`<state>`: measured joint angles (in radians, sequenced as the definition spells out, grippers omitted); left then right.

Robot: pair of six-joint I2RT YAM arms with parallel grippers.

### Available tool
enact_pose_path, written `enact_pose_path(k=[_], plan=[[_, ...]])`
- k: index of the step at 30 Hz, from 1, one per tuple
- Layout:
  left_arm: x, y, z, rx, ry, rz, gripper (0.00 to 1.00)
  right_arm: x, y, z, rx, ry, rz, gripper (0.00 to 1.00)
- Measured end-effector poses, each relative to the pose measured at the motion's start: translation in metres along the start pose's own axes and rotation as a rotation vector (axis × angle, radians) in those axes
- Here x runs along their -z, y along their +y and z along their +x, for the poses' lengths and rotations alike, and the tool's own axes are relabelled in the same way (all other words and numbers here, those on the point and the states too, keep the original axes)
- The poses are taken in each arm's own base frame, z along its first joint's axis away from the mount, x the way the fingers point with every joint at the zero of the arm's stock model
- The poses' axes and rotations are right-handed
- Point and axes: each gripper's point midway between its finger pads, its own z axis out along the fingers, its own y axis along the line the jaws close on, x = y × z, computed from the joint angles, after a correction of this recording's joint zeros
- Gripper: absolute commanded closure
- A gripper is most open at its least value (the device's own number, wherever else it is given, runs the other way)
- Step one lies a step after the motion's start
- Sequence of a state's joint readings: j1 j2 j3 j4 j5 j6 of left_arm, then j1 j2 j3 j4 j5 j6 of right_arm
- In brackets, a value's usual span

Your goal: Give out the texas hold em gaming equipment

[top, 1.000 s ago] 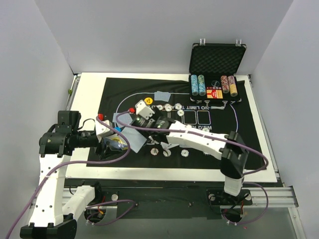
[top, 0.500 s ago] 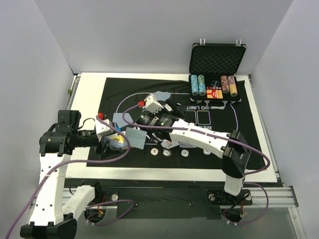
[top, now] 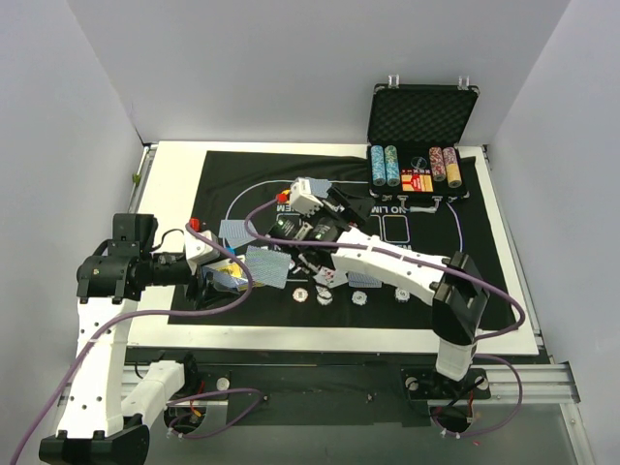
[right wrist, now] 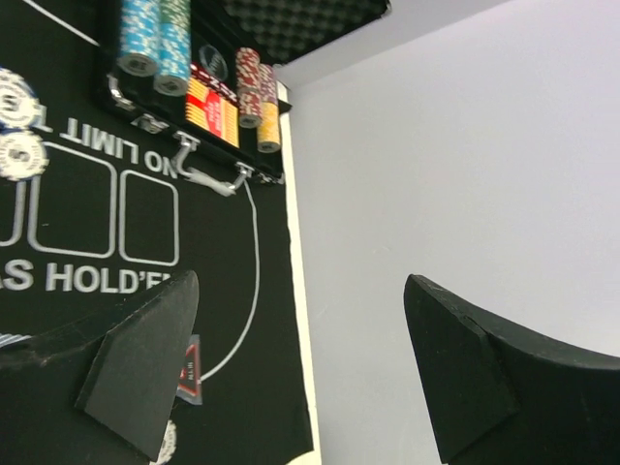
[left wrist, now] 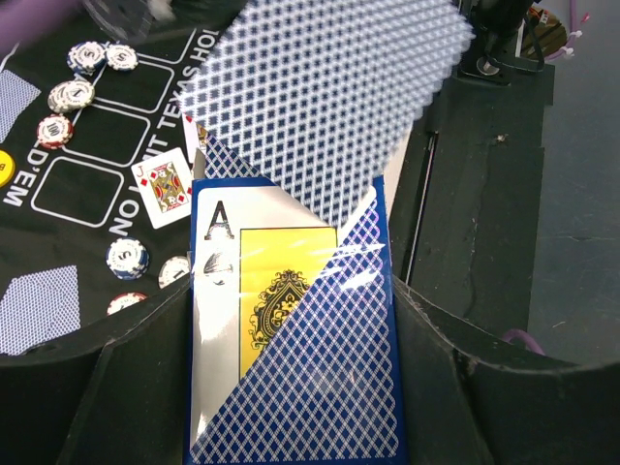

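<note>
Deck (left wrist: 254, 291) sits clamped in the left gripper (left wrist: 295, 387), lower centre of frame. Right gripper (right wrist: 300, 358) gapes wide, empty. Recommended: pinch only the top card (left wrist: 339, 329) by its edge, holding the deck steady.

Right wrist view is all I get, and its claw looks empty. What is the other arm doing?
Observer: The left claw is shut on a pack of cards.
Operator: Any card showing its face?
Observer: Yes, a jack of diamonds lies face up on the mat.
Operator: Where does my claw sit?
Observer: Seen from above, the right claw hangs open over the mat's middle.
</note>
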<state>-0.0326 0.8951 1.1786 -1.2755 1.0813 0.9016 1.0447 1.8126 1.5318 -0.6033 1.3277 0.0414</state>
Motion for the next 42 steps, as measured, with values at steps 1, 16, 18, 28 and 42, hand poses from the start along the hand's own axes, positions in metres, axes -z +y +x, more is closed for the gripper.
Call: enact_pose_path(k=[1, 16, 18, 28, 42], plan=[[0.0, 0.0, 0.0, 0.0, -0.001, 0.001, 0.94, -0.005, -0.004, 0.002, 0.005, 0.013, 0.011, 0.16], [0.0, -0.001, -0.001, 0.0, -0.006, 0.005, 0.94, 0.005, -0.025, -0.006, -0.025, -0.02, 0.046, 0.17], [0.0, -0.001, -0.001, 0.0, -0.006, 0.005, 0.94, 0.003, -0.019, -0.005, -0.044, -0.017, 0.02, 0.17], [0.0, 0.001, -0.002, -0.008, -0.009, -0.001, 0.94, -0.057, 0.029, 0.045, -0.336, 0.237, -0.334, 0.17], [-0.001, 0.004, -0.001, -0.004, -0.004, -0.004, 0.94, -0.022, 0.104, 0.03, -0.653, 0.369, -0.788, 0.13]])
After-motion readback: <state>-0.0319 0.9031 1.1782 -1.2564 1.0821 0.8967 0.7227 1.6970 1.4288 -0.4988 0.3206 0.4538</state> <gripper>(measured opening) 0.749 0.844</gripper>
